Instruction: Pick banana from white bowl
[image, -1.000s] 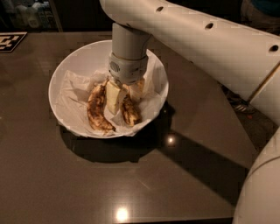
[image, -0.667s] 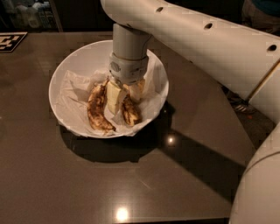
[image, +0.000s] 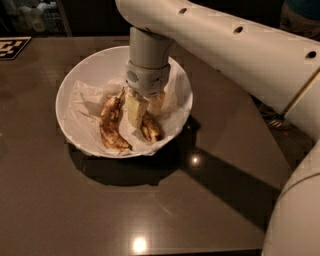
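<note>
Gripper (image: 145, 117) is down inside the white bowl (image: 65, 95), set vertically over its right half. Can't tell whether it has closed on anything. Left to right in the bowl:
- The crumpled paper (image: 82, 107) lining it probably keeps the fruit from sliding.
- The browner banana (image: 111, 125) lies clear to the left, untouched.
- The banana (image: 151, 131) sits directly under the gripper, its lower end poking out, so I judge it the target.

Count: two bananas, one bowl, one gripper.

End effector (image: 145, 117) in white bowl (image: 75, 85), top of banana (image: 151, 131) hidden beneath it, arm (image: 225, 50) cropped
</note>
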